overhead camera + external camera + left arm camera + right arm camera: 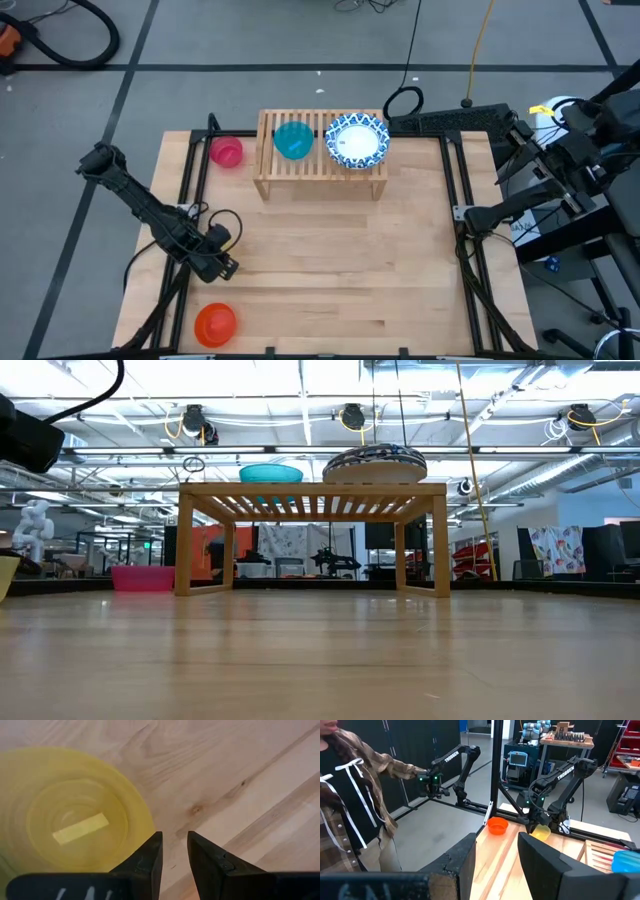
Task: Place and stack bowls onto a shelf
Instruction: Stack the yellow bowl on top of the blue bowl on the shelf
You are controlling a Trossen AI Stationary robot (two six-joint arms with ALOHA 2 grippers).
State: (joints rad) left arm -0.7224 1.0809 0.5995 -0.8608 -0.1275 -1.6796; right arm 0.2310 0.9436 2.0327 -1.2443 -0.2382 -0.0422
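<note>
Wooden worktop [330, 260] seen from above, with a low slatted light-wood shelf [322, 172] at its far edge. On the shelf, side by side: teal bowl [293, 139] toward the left end, stack of blue-patterned bowls [357, 140] toward the right end; number in the stack unclear. From table height, both sitting flat on the slats. Pink bowl [227, 151] on the worktop just left of the shelf, near the far left corner. Orange-red bowl [215, 324] near the front left corner. Left hand [174, 851] low over the worktop by the left edge, fingers spread a little and pinching nothing, one fingertip just beside the rim of a yellow bowl [70, 820] with a pale label inside; yellow bowl hidden under the arm in the overhead view. Right hand [495, 851] off the worktop past its right edge, fingers spread apart and empty. Beyond the worktop, a person in a plaid shirt [355, 800] standing near another dark arm.
</note>
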